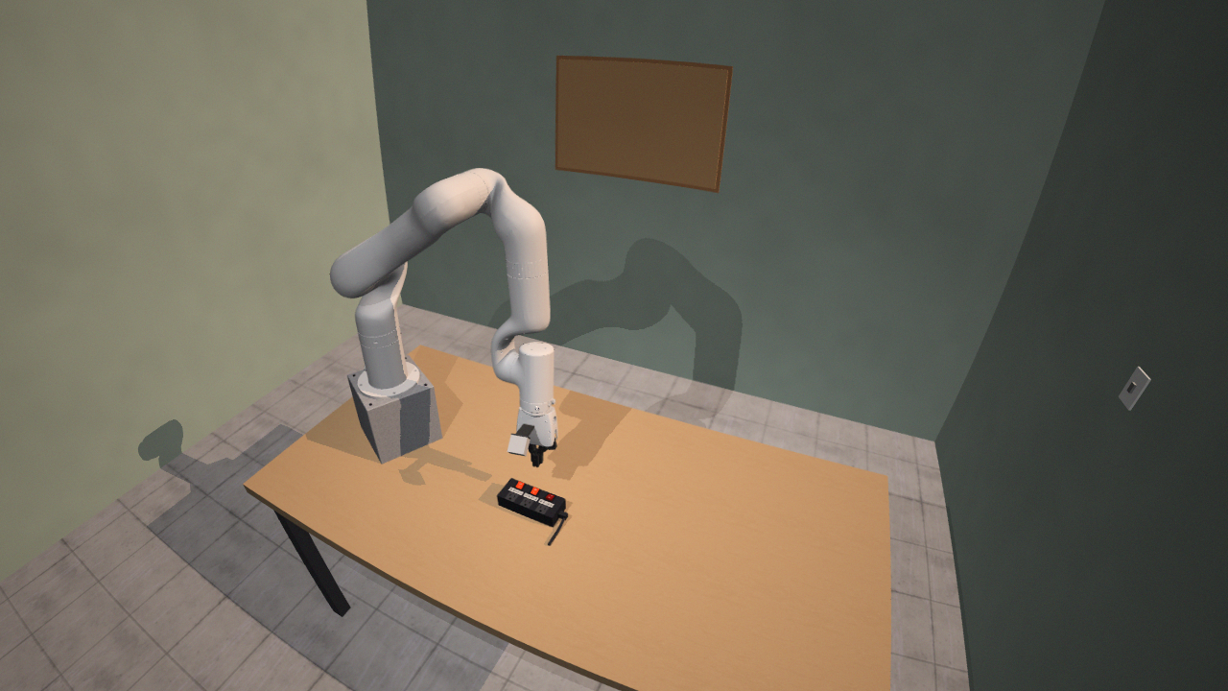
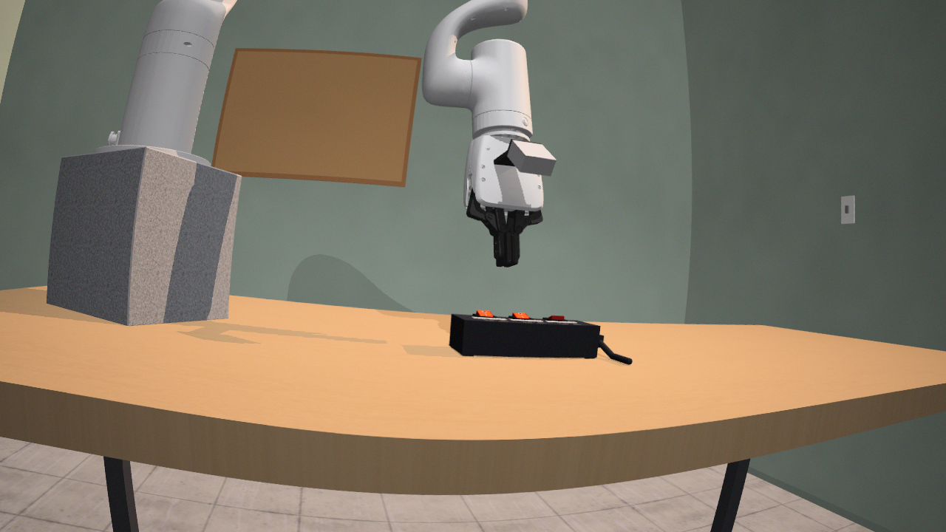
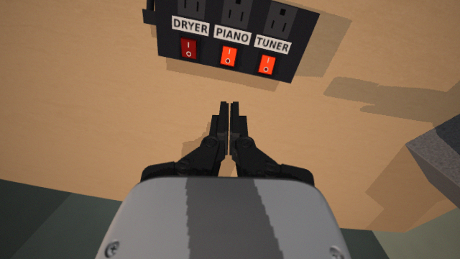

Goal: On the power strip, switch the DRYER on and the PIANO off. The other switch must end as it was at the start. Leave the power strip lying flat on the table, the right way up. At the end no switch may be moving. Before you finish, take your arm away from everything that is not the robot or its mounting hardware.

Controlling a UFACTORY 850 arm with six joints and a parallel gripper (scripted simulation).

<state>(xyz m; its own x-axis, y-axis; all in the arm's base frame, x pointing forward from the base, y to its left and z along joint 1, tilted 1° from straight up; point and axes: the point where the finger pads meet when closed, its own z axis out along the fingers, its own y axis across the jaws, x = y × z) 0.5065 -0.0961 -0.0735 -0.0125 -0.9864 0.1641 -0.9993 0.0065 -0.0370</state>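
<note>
The black power strip [image 1: 525, 512] [image 2: 529, 340] [image 3: 210, 48] lies flat on the table, its switches facing up. In the wrist view the DRYER switch [image 3: 188, 48] [image 2: 556, 318] [image 1: 550, 495] is dark red and unlit. The PIANO switch [image 3: 228, 56] [image 2: 519, 315] [image 1: 534, 491] is bright orange and lit. The TUNER switch [image 3: 267, 65] [image 2: 485, 313] [image 1: 519, 485] is also lit. My gripper [image 1: 536, 464] [image 2: 506, 265] [image 3: 229, 114] is shut and empty. It hangs above the strip's height, touching nothing, and its fingertips show just beyond the strip's switch side in the wrist view.
A short black cable [image 1: 556, 530] [image 2: 616, 358] sticks out of the strip's DRYER end. The arm's grey base block [image 1: 396, 422] [image 2: 142, 238] stands on the wooden table [image 1: 729, 533] [image 2: 330, 390], on the side of the strip's TUNER end.
</note>
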